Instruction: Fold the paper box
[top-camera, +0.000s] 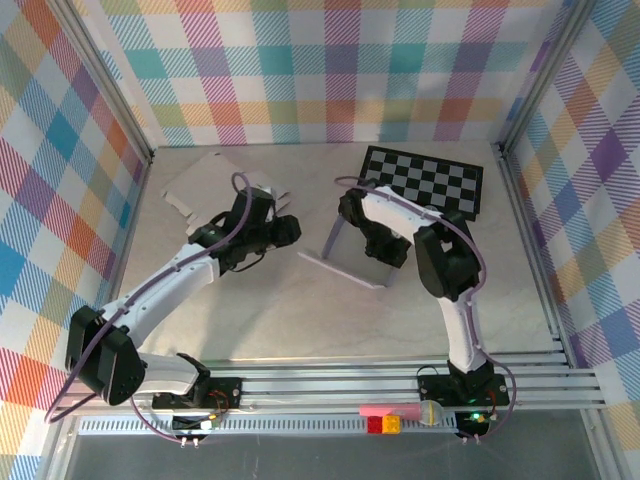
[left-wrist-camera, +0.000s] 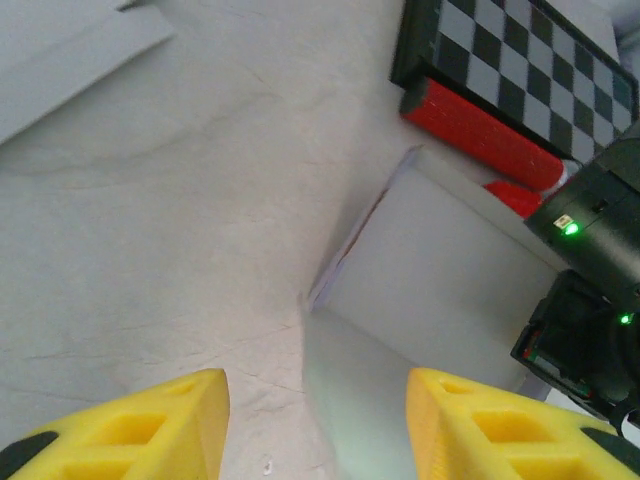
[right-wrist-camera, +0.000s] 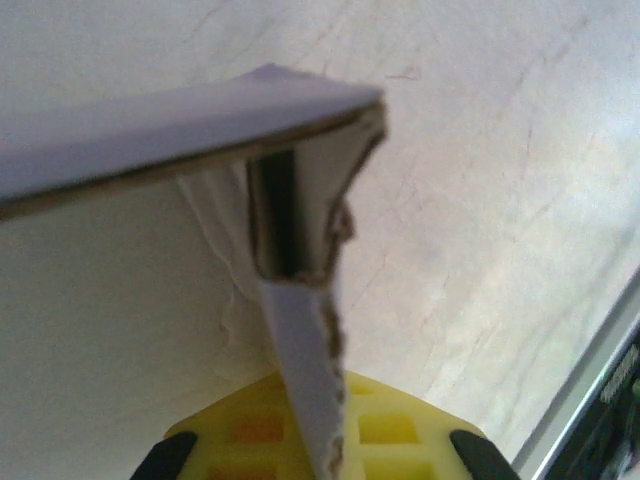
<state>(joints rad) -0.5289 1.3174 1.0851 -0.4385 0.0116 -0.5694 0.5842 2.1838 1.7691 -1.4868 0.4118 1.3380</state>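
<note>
**Paper box** (top-camera: 345, 268), one wall raised, stands mid-table (top-camera: 280, 330). Right gripper (right-wrist-camera: 305, 435) is clenched on the box's torn flap. Left gripper (left-wrist-camera: 315, 400) hangs released, fingers apart, just left of the box. Behind the box are a checkerboard (top-camera: 425, 180) and a red roll (left-wrist-camera: 480, 128), and behind-left lies a flat sheet (top-camera: 205, 180). Open tabletop extends along the box's near side.
</note>
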